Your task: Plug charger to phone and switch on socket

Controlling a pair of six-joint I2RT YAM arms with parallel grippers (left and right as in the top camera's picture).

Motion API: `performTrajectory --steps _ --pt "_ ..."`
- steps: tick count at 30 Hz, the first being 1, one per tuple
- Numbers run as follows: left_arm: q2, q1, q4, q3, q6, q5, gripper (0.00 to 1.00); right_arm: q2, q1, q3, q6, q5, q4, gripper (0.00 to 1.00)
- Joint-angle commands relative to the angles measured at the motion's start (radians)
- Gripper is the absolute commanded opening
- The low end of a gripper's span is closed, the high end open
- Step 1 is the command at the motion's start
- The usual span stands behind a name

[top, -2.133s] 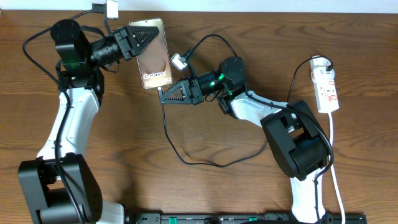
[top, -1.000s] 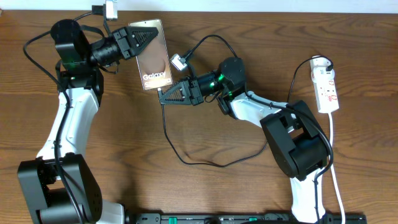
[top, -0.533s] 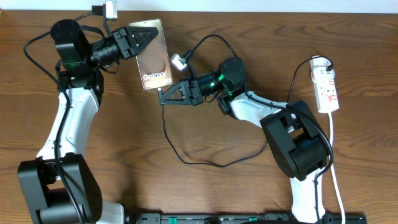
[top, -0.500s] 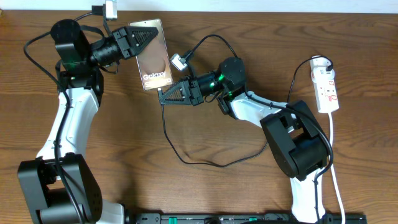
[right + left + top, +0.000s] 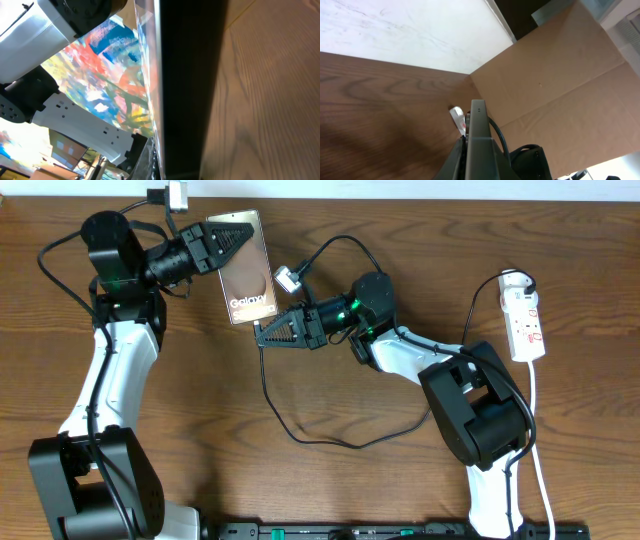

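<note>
Phone (image 5: 250,280) stays clamped in left tool (image 5: 245,232), charger (image 5: 264,375) pinched in right tool (image 5: 263,336), both unmoved.

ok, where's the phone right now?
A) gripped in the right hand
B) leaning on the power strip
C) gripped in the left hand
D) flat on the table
C: the left hand is shut on the phone near one end; the right hand holds the charger.

The table (image 5: 200,400) was brown wood with plain grain and a low sheen, the phone (image 5: 246,268) glossy-faced and mirroring colours, the socket (image 5: 527,326) smooth white plastic, the arms (image 5: 105,375) shiny white-shelled, and the charger (image 5: 330,442) black, probably rubbery.
</note>
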Motion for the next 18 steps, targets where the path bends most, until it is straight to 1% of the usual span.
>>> performTrajectory --steps 1,10,13,18 --pt "-0.002 -0.01 -0.016 -0.003 -0.04 0.093 0.07 -0.003 -0.023 0.014 -0.016 0.198 0.008 0.01" --pt "-0.002 -0.01 -0.019 -0.003 -0.039 0.093 0.07 -0.003 -0.027 0.014 -0.007 0.198 0.008 0.01" --pt "-0.002 -0.01 -0.019 -0.003 -0.016 0.102 0.07 -0.003 -0.031 0.014 0.003 0.195 0.01 0.01" --pt "-0.002 -0.01 -0.019 -0.003 -0.012 0.123 0.07 -0.003 -0.048 0.014 0.018 0.173 0.012 0.01"
